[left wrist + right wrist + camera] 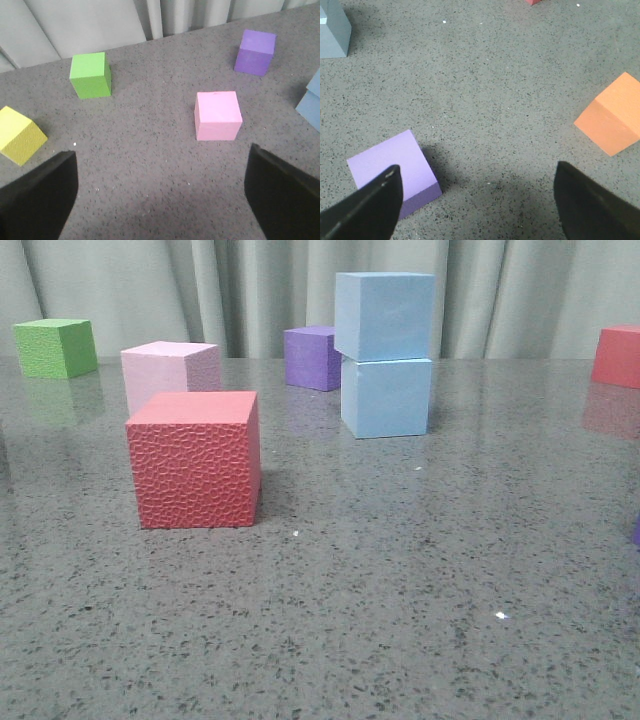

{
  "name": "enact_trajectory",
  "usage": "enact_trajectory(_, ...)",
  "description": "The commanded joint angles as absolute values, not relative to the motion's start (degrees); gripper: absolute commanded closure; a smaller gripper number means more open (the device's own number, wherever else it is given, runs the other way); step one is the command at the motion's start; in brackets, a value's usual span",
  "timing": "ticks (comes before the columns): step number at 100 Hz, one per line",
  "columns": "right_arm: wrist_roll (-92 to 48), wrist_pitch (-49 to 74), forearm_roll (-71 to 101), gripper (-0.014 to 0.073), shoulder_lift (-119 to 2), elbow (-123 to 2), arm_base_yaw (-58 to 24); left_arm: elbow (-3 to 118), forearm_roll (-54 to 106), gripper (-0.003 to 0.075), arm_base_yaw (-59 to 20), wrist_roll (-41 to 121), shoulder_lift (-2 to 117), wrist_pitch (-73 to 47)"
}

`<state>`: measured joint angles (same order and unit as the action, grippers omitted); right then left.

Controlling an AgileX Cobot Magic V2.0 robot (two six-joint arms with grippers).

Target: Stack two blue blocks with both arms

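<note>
Two pale blue blocks stand stacked at the back middle of the table. The upper blue block (385,315) rests on the lower blue block (386,397), shifted a little to the left. No gripper touches them. The left wrist view catches the stack (310,102) at its edge, and the right wrist view shows a corner of it (332,30). My left gripper (160,200) is open over bare tabletop, with nothing between its fingers. The right gripper (477,200) is also open and empty, one finger (370,207) beside a light purple cube (390,167). Neither arm shows in the front view.
A textured red cube (195,460) stands front left with a pink cube (170,370) behind it. A green cube (55,347), a purple cube (313,357) and another red cube (617,355) line the back. Also present are a yellow cube (19,135) and an orange cube (612,120).
</note>
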<state>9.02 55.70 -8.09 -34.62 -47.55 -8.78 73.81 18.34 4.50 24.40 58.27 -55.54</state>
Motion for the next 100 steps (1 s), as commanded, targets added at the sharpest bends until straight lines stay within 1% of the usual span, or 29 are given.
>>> enact_trajectory(1, 8.65, 51.73, -8.72, -0.0017, -34.66, -48.82, -8.48, 69.25, 19.82, 0.0081, 4.47, 23.83, 52.88, -49.43)
enact_trajectory(24, 8.65, 51.67, -8.72, -0.0017, -34.66, -48.82, -8.48, 55.30, 20.16, 0.0081, 4.47, 23.83, 40.23, -48.41)
enact_trajectory(56, 8.65, 50.67, -8.72, -0.0017, -33.38, -48.08, -8.48, 42.88, 21.30, 0.0081, 4.47, 23.73, 26.68, -46.33)
enact_trajectory(77, 8.65, 49.39, -8.72, -0.0017, -29.53, -44.60, -8.48, 37.68, 21.30, 0.0081, 4.47, 20.96, 21.91, -45.35)
enact_trajectory(100, 8.65, 47.08, -8.72, -0.0017, -24.48, -40.94, -8.48, 35.39, 21.44, 0.0081, 4.47, 20.96, 21.49, -45.16)
